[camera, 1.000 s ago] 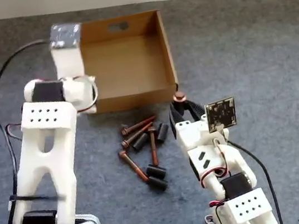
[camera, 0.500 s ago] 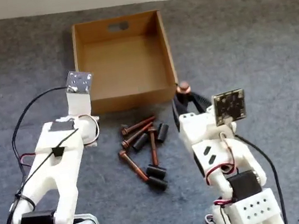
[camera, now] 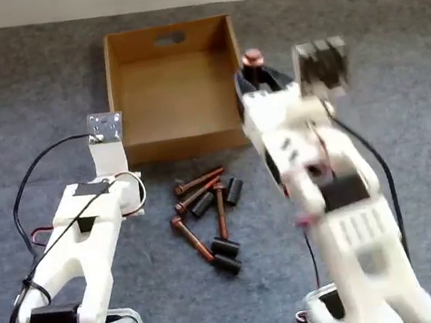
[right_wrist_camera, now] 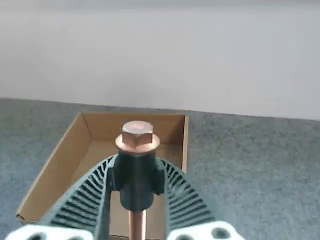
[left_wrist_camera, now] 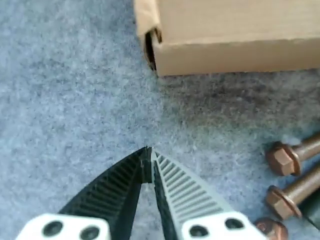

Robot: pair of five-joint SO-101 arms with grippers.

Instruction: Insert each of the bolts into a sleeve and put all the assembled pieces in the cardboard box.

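The right gripper (right_wrist_camera: 136, 172) is clamped on a black sleeve (right_wrist_camera: 136, 192) with a copper bolt (right_wrist_camera: 137, 136) through it. It holds the pair upright, head on top, raised close to the wall of the cardboard box (camera: 185, 145) on that arm's side. The left gripper (left_wrist_camera: 151, 162) has its fingers pressed together on nothing, low over the grey carpet (left_wrist_camera: 75, 100) just off a front corner of the box. Other bolts (camera: 198, 183) and sleeves (camera: 225, 248) lie loose in a cluster on the carpet in front of the box, between the arms.

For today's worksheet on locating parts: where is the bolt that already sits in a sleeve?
The sleeved bolt is clamped in the right gripper. In the high view it is held beside the right-hand wall of the cardboard box.
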